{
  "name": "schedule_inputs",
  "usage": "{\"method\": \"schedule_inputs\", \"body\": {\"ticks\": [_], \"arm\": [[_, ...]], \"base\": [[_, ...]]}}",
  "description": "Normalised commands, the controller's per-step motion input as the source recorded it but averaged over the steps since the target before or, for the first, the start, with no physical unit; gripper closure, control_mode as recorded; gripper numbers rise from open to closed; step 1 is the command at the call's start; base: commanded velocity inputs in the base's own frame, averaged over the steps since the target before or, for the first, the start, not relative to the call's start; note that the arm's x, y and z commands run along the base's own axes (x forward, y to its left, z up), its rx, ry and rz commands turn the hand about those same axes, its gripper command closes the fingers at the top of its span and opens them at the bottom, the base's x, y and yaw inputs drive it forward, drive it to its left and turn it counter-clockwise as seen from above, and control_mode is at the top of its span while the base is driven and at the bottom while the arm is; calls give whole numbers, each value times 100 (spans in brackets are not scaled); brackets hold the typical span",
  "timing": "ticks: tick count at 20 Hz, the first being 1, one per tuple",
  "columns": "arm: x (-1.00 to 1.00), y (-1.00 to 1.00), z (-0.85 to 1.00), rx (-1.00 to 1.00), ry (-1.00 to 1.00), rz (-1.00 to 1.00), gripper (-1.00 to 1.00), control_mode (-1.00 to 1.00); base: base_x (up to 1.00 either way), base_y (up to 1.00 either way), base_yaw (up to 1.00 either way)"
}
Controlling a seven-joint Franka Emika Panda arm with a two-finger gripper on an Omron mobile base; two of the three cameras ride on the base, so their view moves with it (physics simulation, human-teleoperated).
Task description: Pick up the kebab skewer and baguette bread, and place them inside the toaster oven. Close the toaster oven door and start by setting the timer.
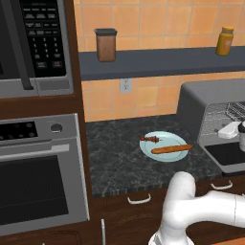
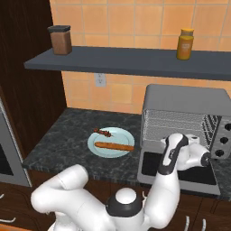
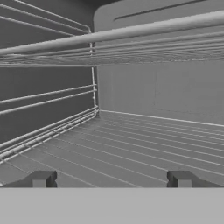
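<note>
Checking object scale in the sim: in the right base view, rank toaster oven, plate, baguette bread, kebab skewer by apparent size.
1. toaster oven
2. plate
3. baguette bread
4. kebab skewer

The oven sits at about the plate's depth, so nearness hardly skews this.

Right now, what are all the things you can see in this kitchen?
kebab skewer: one, dark reddish-brown, on the plate, behind the baguette.
baguette bread: one, orange-brown, lying across the plate.
plate: one, pale blue, on the dark counter.
toaster oven: one, grey, right of the plate, wire rack inside.
toaster oven door: one, dark glass, folded down open.
brown jar: one, on the shelf, left.
yellow bottle: one, on the shelf, right.
microwave: one, black keypad, upper left.
wall oven: one, grey, below the microwave.
outlet: one, white, on the tiled wall.
tool: one, dark fingertips apart, empty, facing the toaster oven's rack.
</note>
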Motion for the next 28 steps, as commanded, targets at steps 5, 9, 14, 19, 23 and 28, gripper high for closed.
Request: {"method": "schedule_inputs", "body": {"ticks": [5,9,14,19,23,28], "arm": [[25,-13,-23,0,0,0,-100,-100],[30,-2,-24,0,0,0,-100,-100],[-17,-1,-68,0,4,0,-100,-100],[-54,0,-78,-3,9,0,-100,-100],[-81,0,-71,-7,15,0,-100,-100],[-85,0,-59,-12,31,-4,-100,-100]], "base": [[0,0,0],[0,0,0],[0,0,0],[0,0,0],[0,0,0],[0,0,0]]}}
